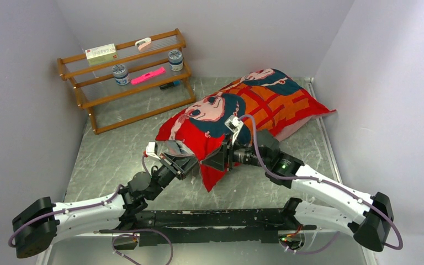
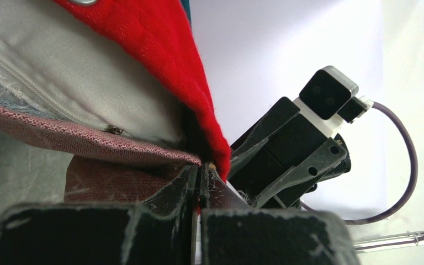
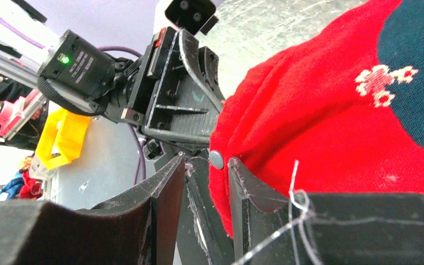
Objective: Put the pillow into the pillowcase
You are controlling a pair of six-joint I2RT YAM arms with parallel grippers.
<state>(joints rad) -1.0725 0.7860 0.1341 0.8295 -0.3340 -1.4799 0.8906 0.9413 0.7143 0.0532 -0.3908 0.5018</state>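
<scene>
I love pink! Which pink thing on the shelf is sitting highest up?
The pale pink one, on the top level of the wooden rack; the brighter pink one lies one level lower.

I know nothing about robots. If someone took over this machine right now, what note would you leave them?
Left gripper: jaws shut on the pillowcase edge.
Right gripper: jaws straddle that edge; grip unclear.
Pillow: inside the pillowcase on the table, white showing at the open mouth.
Done: stuffing, mostly. Left: likely tuck the last bit in, then release.
</scene>
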